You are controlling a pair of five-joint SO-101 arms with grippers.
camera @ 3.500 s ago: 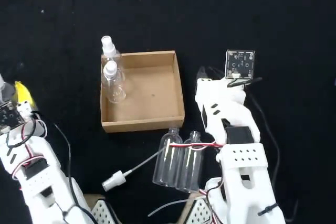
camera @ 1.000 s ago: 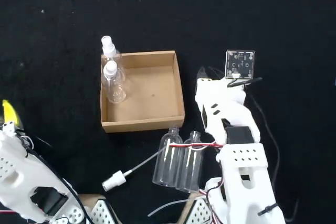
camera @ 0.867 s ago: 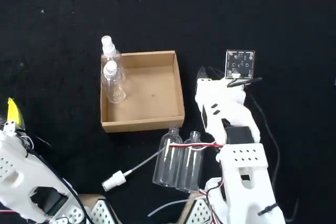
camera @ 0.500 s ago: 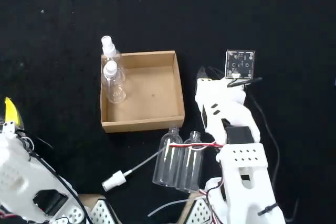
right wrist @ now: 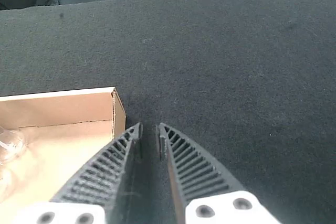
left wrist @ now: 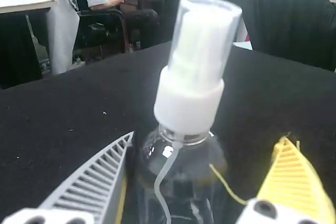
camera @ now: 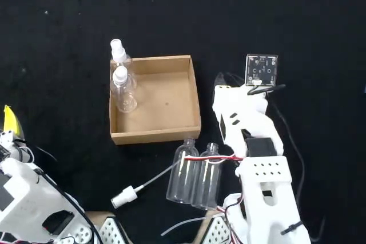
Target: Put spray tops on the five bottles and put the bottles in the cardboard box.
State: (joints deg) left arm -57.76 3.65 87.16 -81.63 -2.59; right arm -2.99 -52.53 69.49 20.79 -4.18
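Just changed: the left arm [camera: 26, 198] has been drawn back toward the lower left corner of the high view, and its yellow jaw tip now sits lower on the left edge than a few seconds ago.
Unchanged: the right arm [camera: 251, 135], the cardboard box [camera: 194, 92] and everything lying on the surface [camera: 286, 27] are found where they were.
Meaning: capping of this bottle looks done and the drop into the box is not yet made. The arm has been taken away from the box, so a swing back across is probably needed.
Left jaws: wide open around the bottle [left wrist: 181, 182], with the grey one on one side of its shoulder and the yellow one on the other.
Bottle between the left jaws: clear and upright in the left wrist view. A white spray top [left wrist: 197, 77] under a clear overcap looks seated on the neck. The dip tube can be seen running down inside.
Right jaws: nearly closed with nothing between them, parked just right of the box's upper right corner in the high view.
Box: centre of the high view. The lower capped bottle [camera: 123, 91] is at its left wall. The upper capped bottle [camera: 118, 55] overlaps the upper left corner, so inside or just outside cannot be told.
Remaining: two bare bottles [camera: 183, 172] lie touching side by side, below the box's lower right corner. A loose spray top [camera: 127, 195] with its tube lies to their lower left.
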